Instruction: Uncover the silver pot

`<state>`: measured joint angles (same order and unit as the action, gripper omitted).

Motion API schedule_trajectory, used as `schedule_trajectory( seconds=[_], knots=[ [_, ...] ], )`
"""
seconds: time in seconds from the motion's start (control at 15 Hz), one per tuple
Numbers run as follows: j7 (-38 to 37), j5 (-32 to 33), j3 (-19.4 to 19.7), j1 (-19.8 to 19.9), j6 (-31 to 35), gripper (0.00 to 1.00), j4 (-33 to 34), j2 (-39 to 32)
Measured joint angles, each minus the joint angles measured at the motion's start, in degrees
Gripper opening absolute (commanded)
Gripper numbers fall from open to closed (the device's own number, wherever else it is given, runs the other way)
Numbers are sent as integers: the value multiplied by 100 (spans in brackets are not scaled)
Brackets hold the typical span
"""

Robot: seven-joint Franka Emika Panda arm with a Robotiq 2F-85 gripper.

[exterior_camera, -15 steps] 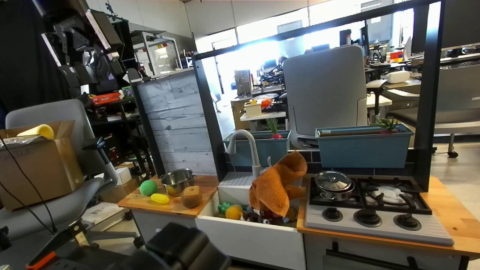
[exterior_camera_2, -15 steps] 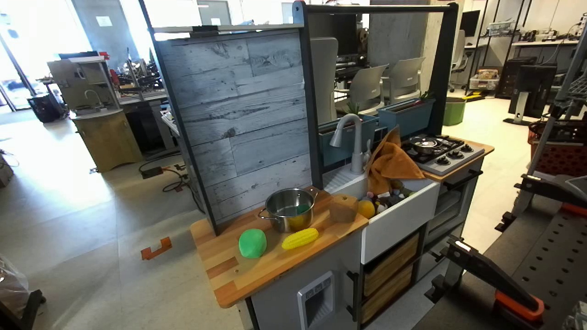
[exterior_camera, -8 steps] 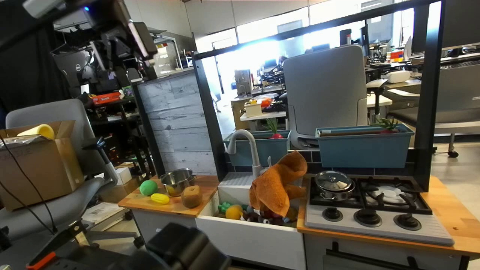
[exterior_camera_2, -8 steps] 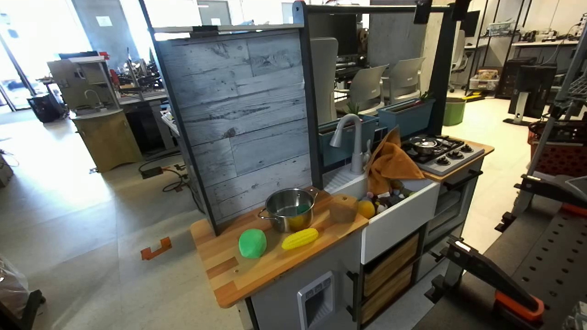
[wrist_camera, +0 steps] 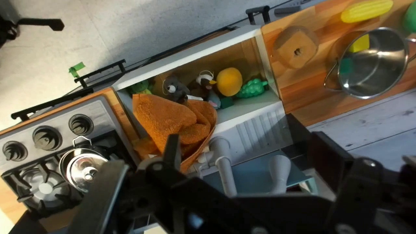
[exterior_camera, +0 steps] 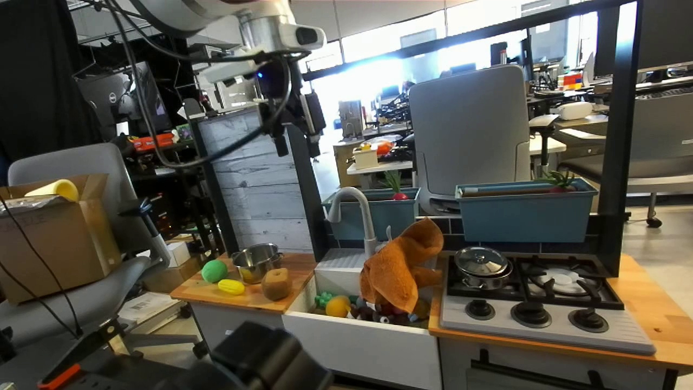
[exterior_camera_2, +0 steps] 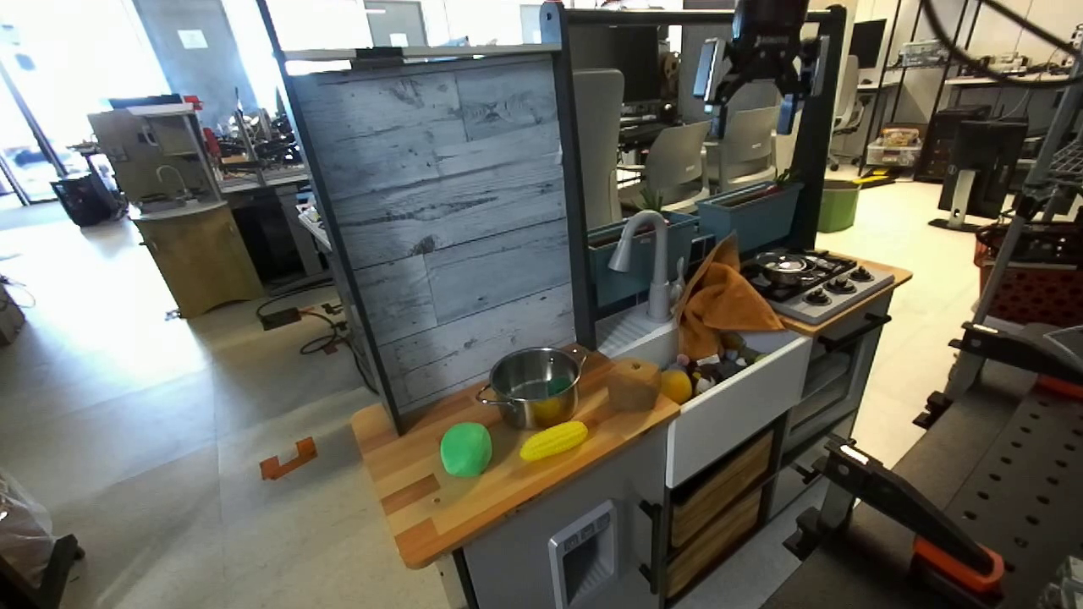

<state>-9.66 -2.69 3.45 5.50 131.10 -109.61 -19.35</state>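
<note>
Likely lab: robot arm [exterior_camera: 265, 30], monitors [exterior_camera: 102, 98]

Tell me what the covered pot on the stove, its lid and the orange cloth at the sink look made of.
Pot: polished metal, probably stainless steel, by its silver color and sharp highlights.
Lid: glossy and reflective, likely metal too, though glare leaves glass possible.
Orange cloth: soft matte fabric, probably terry toweling, by its fuzzy nap and loose folds.

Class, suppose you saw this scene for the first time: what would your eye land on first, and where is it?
Probably the bright orange cloth, bunched over the stove end of the sink, beside the faucet. Next, the dark tool, hanging open in the air, higher than the faucet. Then perhaps the shiny silver pot on the stove, its lid on.
</note>
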Motion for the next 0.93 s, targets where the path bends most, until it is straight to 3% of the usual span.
schedule_trajectory(
  seconds=[0.4, 0.93],
  knots=[
    [-546, -801, 218, 428, -377, 100, 1823, -1808],
    [-1576, -1364, 331, 1134, -767, 100, 4025, -3743]
  ],
)
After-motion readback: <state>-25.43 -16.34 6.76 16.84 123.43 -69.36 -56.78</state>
